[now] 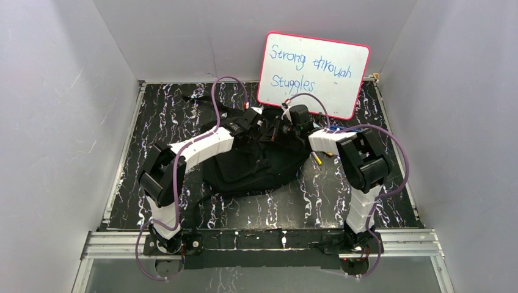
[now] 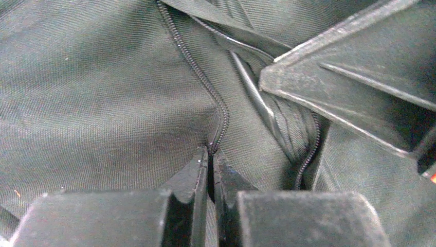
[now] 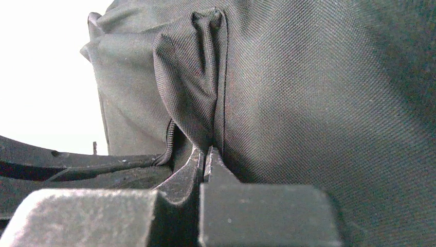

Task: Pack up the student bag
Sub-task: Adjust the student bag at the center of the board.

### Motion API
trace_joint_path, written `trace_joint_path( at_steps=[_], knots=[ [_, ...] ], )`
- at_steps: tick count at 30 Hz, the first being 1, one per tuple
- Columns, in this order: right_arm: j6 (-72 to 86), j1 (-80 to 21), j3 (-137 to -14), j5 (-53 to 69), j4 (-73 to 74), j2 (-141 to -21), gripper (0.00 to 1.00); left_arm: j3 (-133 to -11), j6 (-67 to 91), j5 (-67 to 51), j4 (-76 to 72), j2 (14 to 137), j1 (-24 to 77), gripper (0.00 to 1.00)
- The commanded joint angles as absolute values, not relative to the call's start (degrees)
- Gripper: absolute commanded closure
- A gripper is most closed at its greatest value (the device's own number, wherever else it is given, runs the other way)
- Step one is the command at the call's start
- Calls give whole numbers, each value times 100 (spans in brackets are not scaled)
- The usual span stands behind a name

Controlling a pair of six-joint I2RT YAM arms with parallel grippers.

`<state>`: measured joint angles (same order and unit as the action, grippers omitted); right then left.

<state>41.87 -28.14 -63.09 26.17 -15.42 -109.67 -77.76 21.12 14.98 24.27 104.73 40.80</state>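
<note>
Lying on the dark marbled worktop [image 1: 160, 122], the student bag [image 1: 253, 168] sits in the middle, between both arms. From the left wrist, the left fingers [image 2: 191, 180] are clenched on its zip [image 2: 198, 72]. From the right wrist, the right fingers [image 3: 187, 175] pinch a fold of its fabric.

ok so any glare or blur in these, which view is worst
Top view: even light, whiteboard legible, the student bag a dark mass with little detail. Left wrist view: zip sharp, left gripper soft at its near blocks. Right wrist view: worst, upper-left background blown out white, bag weave crisp, right gripper blurred near the lens.
</note>
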Motion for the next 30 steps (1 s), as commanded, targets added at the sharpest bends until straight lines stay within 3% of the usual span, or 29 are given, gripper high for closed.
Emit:
trace_joint_path(
  at_steps=[1,13,20,30],
  knots=[
    [4798,-3015,-5724,2719,-1784,-10562,100,-7927,1950,2261,2664,10394,3996,100],
    [5825,-3969,-5699,2039,-2582,-10651,98,-7962,1163,2292,2540,9893,3138,100],
    [5641,-3968,-6238,1864,-2436,-10826,87,-7694,852,2373,2168,9152,3138,100],
    [4815,-3897,-6845,1320,-1867,-10899,87,-7618,738,2605,2219,8308,3138,100]
  ],
)
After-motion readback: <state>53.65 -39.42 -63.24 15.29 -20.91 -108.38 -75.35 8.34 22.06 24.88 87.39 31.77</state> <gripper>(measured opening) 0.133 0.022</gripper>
